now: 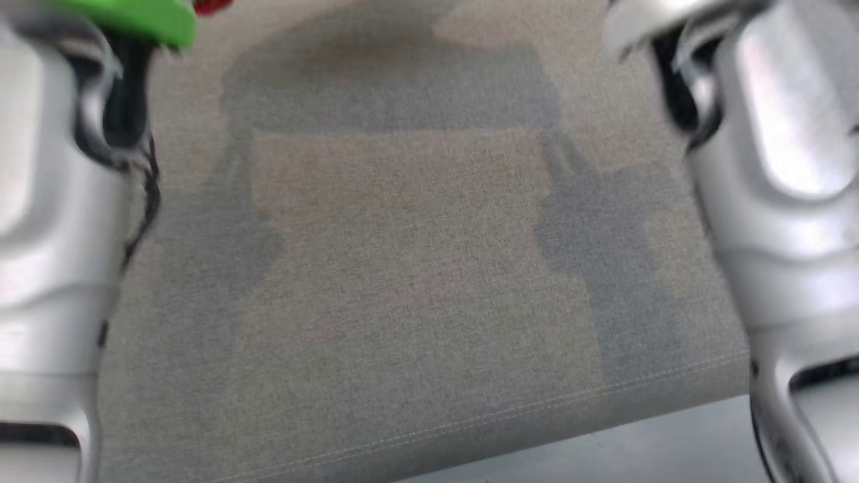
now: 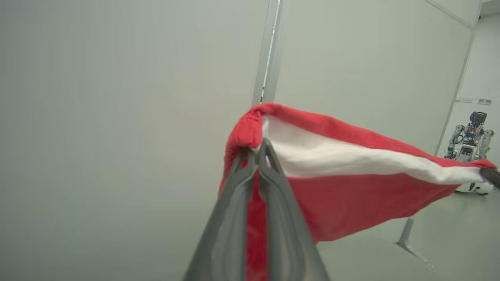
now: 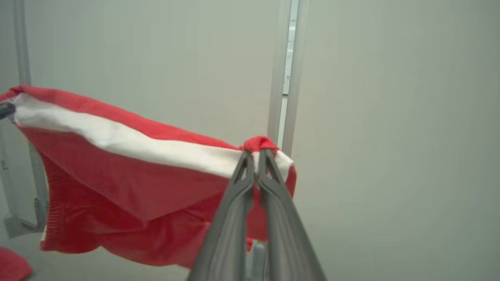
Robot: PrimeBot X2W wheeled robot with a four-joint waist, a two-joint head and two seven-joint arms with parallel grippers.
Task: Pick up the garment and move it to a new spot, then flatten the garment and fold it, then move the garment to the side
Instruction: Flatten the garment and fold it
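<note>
The garment [image 2: 351, 191] is red knit with a broad white band, and it hangs stretched in the air between both grippers. In the left wrist view my left gripper [image 2: 256, 150] is shut on one bunched red corner. The right gripper's dark tip [image 2: 491, 175] pinches the far end of the band. In the right wrist view my right gripper [image 3: 256, 155] is shut on the other corner of the garment [image 3: 129, 187], whose lower edge sags in folds. The left gripper's tip [image 3: 5, 110] shows at the far end. A red scrap [image 1: 211, 5] peeks in at the head view's top edge.
Below lies a table covered in grey cloth [image 1: 416, 268], with a stitched front edge and grey floor [image 1: 637, 449] beyond it. Pale forearms [image 1: 47, 221] [image 1: 785, 168] flank the head view, with a green part [image 1: 134, 17] at the upper left. Pale wall panels stand ahead, and another robot [image 2: 470, 136] stands far off.
</note>
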